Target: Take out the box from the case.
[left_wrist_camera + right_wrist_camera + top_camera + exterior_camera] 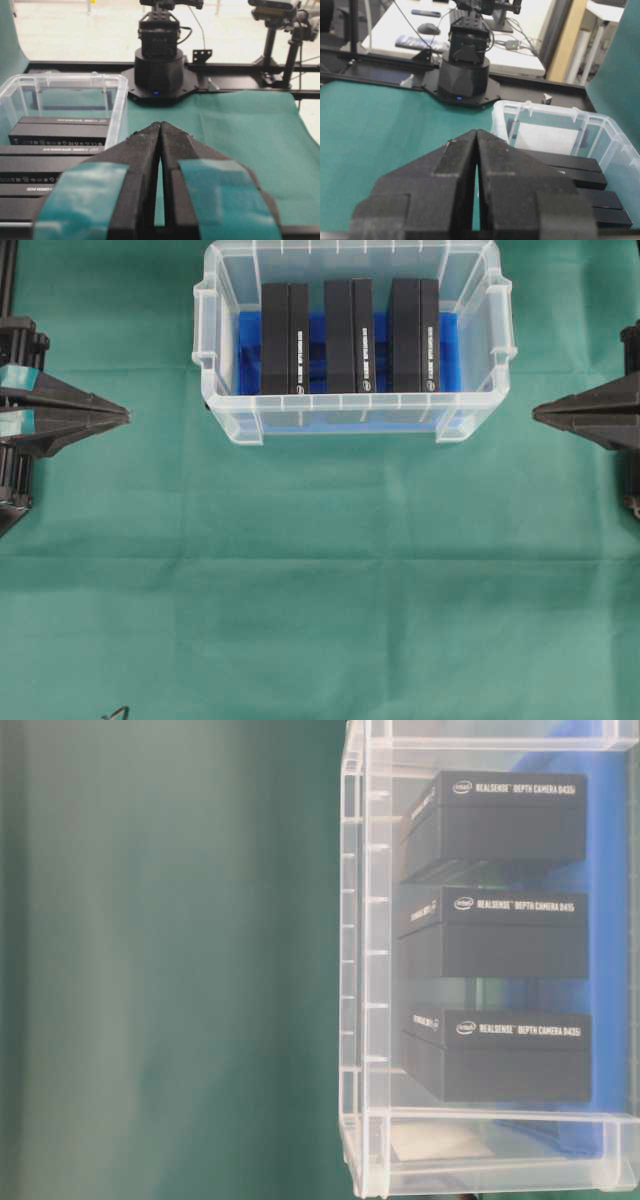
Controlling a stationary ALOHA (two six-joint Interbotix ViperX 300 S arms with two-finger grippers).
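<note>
The clear plastic case (212,350) with a blue bottom stands at the back middle of the green cloth. Three black boxes stand on edge inside it: left box (285,337), middle box (348,335), right box (414,334). The table-level view shows the case (360,1020) side-on and the boxes' printed faces (515,905). My left gripper (126,416) hovers shut at the left edge, tips pointing toward the case, empty. My right gripper (536,412) mirrors it at the right edge, shut and empty. Wrist views show each gripper (160,124) (476,131) closed tip to tip beside the case (117,107) (502,117).
Green cloth (320,590) covers the table in front of the case. The opposite arm's base (159,65) (465,65) stands beyond each gripper. A black rail (250,82) runs along the table's far side.
</note>
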